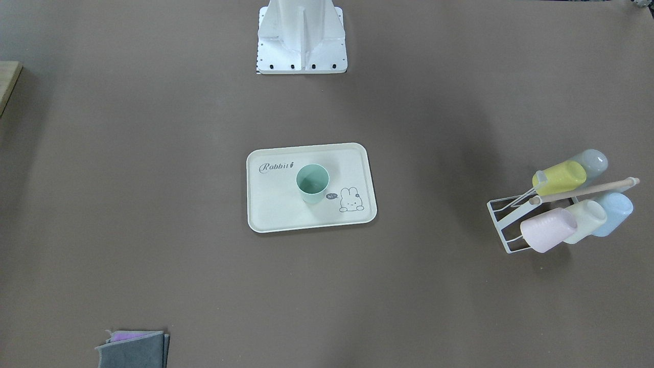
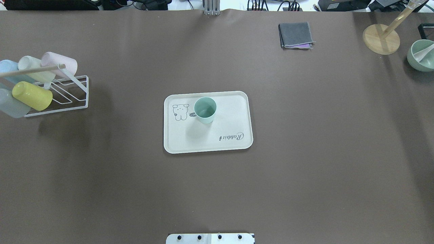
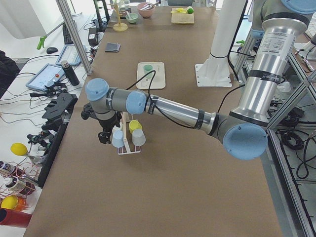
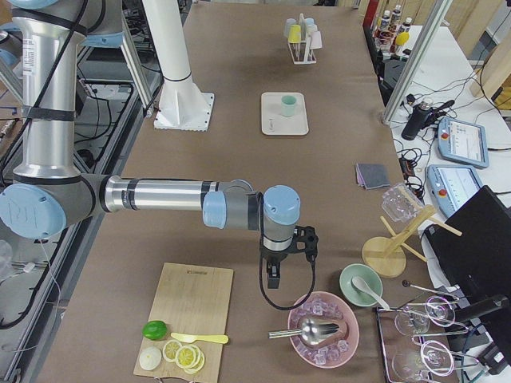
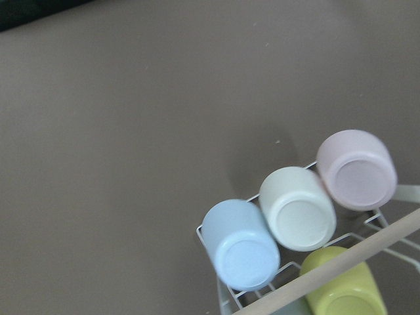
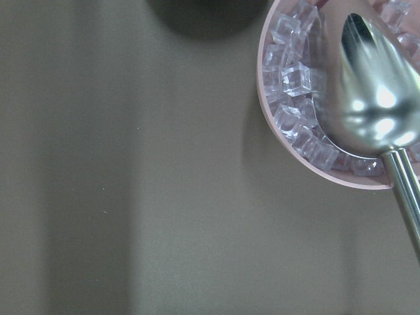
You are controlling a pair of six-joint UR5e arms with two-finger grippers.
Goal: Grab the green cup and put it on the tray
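Our left gripper [image 3: 105, 136] hangs just above the cup rack [image 1: 587, 189] at one end of the table. Its jaws are apart. Our right gripper [image 4: 273, 278] hangs over bare table near a pink ice bowl [image 4: 323, 331] at the opposite end, and its jaws are apart too. The green cup [image 1: 312, 183] stands upright, mouth up, on the tray [image 1: 271, 217], near its middle, between the "Rabbit" script and the bunny drawing, well apart from both arms. We judge the task done, with nothing left to place.
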